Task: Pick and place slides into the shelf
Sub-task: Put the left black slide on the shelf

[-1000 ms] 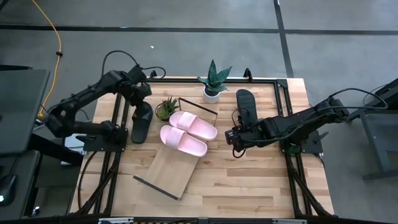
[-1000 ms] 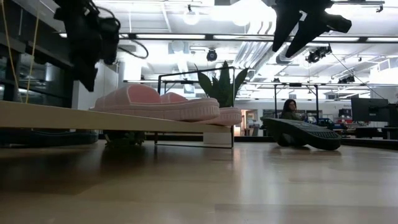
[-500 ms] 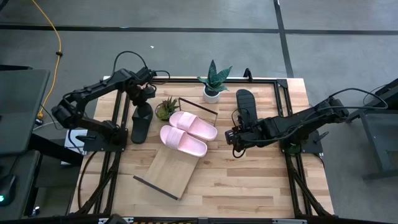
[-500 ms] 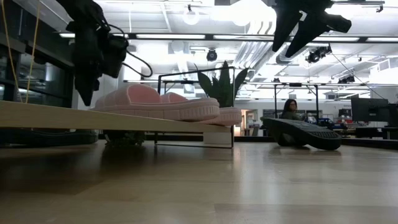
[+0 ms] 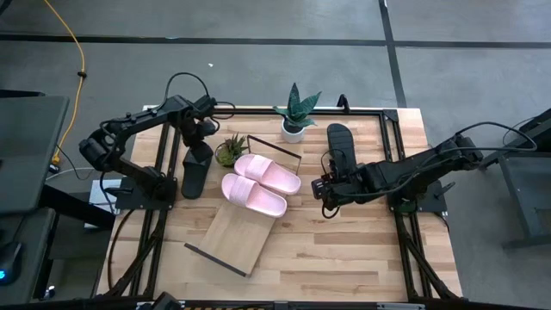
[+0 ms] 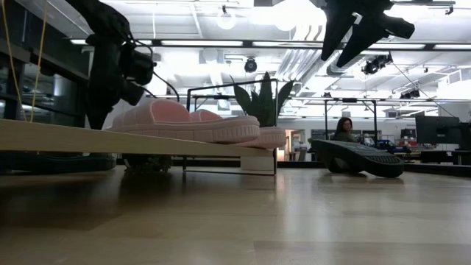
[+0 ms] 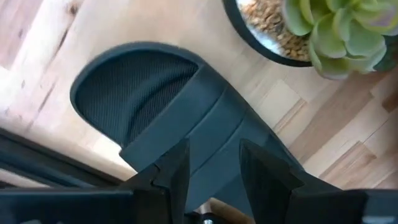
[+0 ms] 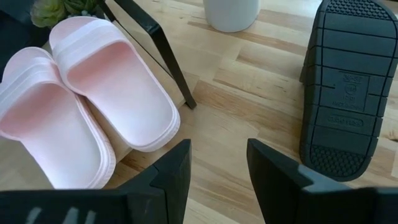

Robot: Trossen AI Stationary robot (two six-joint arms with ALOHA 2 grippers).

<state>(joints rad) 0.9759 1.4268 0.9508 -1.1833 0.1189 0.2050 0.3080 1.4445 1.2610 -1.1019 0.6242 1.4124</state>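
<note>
L gripper (image 7: 214, 171) open, poised over black slide (image 5: 195, 168) beside shelf (image 5: 237, 232) | pink pair (image 5: 258, 182) shelved | slide likely light, soft: pinch strap | R gripper (image 8: 217, 163) open, idle near upturned slide (image 8: 348, 87)

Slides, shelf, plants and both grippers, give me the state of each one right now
Pink slides: side by side on the shelf, upright.
Shelf: raised off the table, partly bare.
Left black slide: on the table, upright.
Right black slide: sole up, off the shelf.
Left gripper: open, poised over the left black slide.
Right gripper: open, empty.
Succulent: upright.
Tall plant: upright.
</note>
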